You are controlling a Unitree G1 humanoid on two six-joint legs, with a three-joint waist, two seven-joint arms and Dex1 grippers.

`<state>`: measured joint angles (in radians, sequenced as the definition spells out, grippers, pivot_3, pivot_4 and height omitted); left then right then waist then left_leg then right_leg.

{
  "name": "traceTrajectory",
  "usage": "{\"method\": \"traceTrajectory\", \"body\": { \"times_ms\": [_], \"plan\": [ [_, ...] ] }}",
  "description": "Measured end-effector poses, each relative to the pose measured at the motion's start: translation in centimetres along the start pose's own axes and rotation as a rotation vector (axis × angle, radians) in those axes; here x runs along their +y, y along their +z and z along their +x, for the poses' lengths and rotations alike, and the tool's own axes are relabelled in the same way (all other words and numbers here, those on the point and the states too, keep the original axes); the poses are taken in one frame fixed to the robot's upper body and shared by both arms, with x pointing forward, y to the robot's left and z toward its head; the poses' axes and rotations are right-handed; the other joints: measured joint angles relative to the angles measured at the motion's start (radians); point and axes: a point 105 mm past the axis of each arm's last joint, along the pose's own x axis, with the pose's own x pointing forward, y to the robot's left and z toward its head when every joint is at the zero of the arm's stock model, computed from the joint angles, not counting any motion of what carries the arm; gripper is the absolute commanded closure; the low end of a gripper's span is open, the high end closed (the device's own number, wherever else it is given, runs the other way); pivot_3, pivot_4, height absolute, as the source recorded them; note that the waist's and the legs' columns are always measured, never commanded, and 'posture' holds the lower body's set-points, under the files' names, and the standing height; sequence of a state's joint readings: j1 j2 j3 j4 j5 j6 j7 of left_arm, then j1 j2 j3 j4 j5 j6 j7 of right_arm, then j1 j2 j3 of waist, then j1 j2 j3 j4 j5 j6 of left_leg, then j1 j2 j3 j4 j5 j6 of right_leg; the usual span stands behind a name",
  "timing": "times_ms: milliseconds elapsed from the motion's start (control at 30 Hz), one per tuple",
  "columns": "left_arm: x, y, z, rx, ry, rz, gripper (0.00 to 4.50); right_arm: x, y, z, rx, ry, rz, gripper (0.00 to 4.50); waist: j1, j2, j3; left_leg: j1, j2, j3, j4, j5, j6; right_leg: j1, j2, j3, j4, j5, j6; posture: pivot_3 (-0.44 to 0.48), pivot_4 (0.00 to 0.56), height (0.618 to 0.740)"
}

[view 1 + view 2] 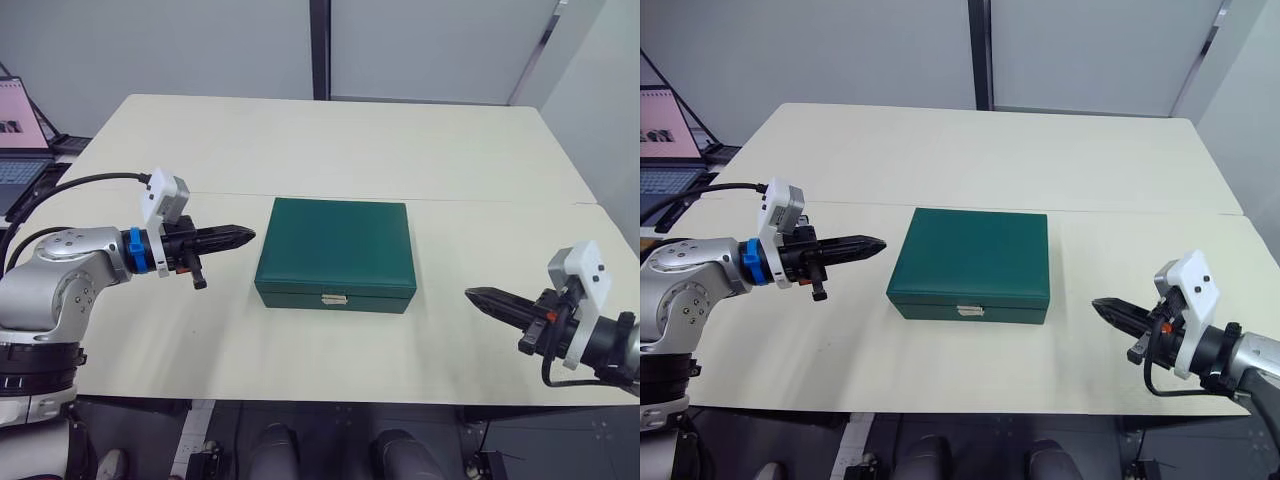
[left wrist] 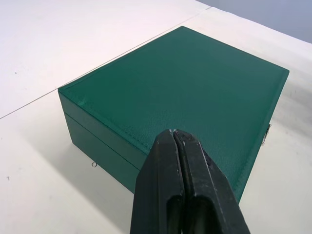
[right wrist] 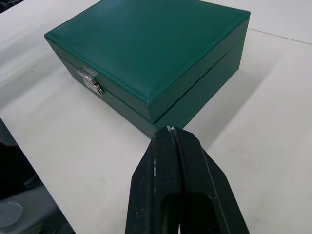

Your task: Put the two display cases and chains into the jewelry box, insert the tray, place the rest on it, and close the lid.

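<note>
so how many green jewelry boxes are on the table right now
1. The jewelry box sits mid-table with its lid shut, between the left gripper and the right gripper; contents hidden.

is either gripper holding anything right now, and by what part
Nothing is held: the left gripper and right gripper are both shut empty, apart from the closed jewelry box.

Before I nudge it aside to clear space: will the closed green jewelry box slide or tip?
The jewelry box looks low, wide and flat-based, so it would probably slide rather than tip. Its walls look rigid. The smooth table suggests easy sliding. Its clasp appears shut, so the lid likely stays down.
</note>
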<state>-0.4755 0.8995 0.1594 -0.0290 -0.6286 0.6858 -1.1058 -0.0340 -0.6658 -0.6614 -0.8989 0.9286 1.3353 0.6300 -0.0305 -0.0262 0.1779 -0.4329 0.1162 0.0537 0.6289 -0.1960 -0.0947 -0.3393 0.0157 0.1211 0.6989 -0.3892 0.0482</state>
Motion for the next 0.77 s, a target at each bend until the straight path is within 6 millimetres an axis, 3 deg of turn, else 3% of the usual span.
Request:
{"method": "traceTrajectory", "body": {
  "times_ms": [467, 767],
  "plan": [
    [-0.2, -1.0, -5.8, 0.163, 0.056, -0.049, 4.5, 0.5, -0.7, -1.4, 0.007, -0.008, 0.025, 4.48, -0.001, 0.0, 0.0, 0.0, 0.0, 0.0, -0.001, -0.001, 0.001, 0.0, 0.0, -0.001, 0.0, 0.0, 0.0, 0.0, 0.15, 0.74],
    [-0.6, -1.3, -6.1, 0.182, 0.067, -0.03, 4.5, 0.3, -0.5, -1.7, 0.009, -0.001, 0.018, 4.48, -0.001, -0.001, 0.0, 0.0, 0.0, -0.001, 0.0, -0.002, 0.003, 0.0, 0.0, -0.001, 0.0, 0.0, 0.0, 0.0, 0.15, 0.74]
  ]
}}
